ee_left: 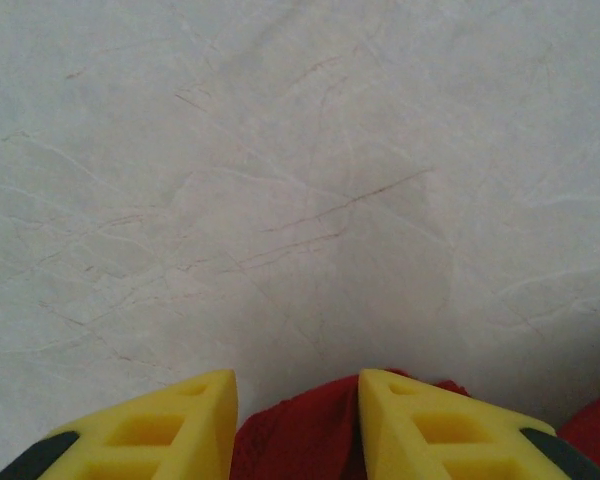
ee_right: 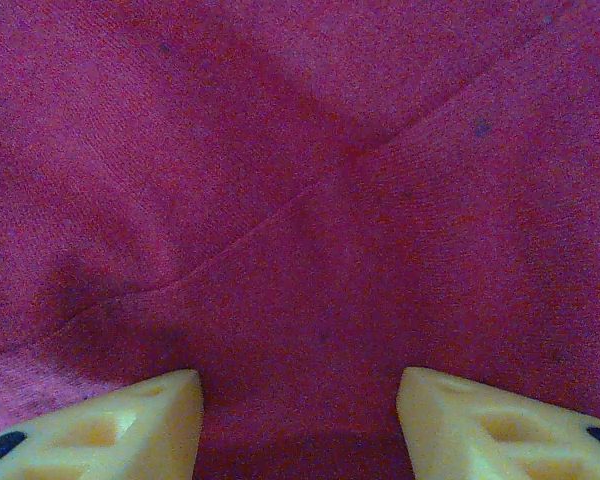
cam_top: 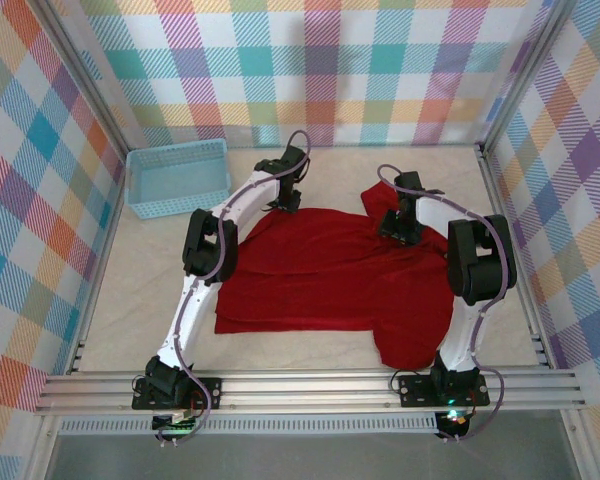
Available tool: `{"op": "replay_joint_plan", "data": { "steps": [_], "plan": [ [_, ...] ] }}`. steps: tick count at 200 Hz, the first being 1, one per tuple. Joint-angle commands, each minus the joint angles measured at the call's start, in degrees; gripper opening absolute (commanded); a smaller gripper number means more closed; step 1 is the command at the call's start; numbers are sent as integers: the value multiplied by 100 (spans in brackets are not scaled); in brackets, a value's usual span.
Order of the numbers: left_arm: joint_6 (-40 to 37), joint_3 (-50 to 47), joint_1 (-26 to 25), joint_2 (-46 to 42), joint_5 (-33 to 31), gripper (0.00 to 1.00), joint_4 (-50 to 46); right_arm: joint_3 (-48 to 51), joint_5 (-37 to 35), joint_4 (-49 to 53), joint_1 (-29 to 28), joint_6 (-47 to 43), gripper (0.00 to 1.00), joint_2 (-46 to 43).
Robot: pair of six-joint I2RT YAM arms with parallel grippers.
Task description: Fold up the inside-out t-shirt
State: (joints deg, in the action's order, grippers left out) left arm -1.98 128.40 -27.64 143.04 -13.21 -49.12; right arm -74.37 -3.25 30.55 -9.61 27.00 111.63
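The red inside-out t-shirt (cam_top: 320,275) lies spread across the middle of the table, with a lobe hanging toward the front right. My left gripper (cam_top: 285,195) is at the shirt's far left edge. In the left wrist view its yellow fingers (ee_left: 180,430) stand apart, and the red cloth edge (ee_left: 300,440) lies bunched between them; the left gripper (ee_left: 298,400) is open. My right gripper (cam_top: 400,228) is low over the shirt's far right part. In the right wrist view the right gripper (ee_right: 298,400) is open, its fingertips wide apart on smooth red cloth (ee_right: 300,200) crossed by a seam.
A light-blue basket (cam_top: 177,178) stands at the back left of the pale marbled table (cam_top: 130,320). Checked walls close in the back and both sides. A metal rail (cam_top: 310,385) runs along the near edge, where both arm bases sit.
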Motion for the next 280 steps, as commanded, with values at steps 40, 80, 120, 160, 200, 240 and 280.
{"op": "replay_joint_plan", "data": {
  "steps": [40, 80, 120, 160, 200, 240, 280],
  "plan": [
    [-364, -758, -132, -839, 134, 48, 116, 187, 49, 270, -43, 51, 57, 182],
    [-449, -325, -154, -419, 166, 41, -81, 185, 24, 295, -41, 42, 57, 192],
    [-167, -172, -145, -346, -217, 28, 9, 161, -42, 310, -41, 33, 57, 201],
    [-227, 98, -132, -255, 176, 26, -144, 142, -89, 347, -45, 45, 57, 133],
    [-487, 61, -152, -249, 561, 36, -347, 158, -81, 363, -41, 51, 57, 95],
    [-545, -33, -154, -226, 505, 47, -432, 194, -89, 356, -41, 51, 58, 69],
    [-632, 222, -159, 80, 150, 46, -562, 188, -89, 369, -40, 41, 58, 78]
  ]
}}
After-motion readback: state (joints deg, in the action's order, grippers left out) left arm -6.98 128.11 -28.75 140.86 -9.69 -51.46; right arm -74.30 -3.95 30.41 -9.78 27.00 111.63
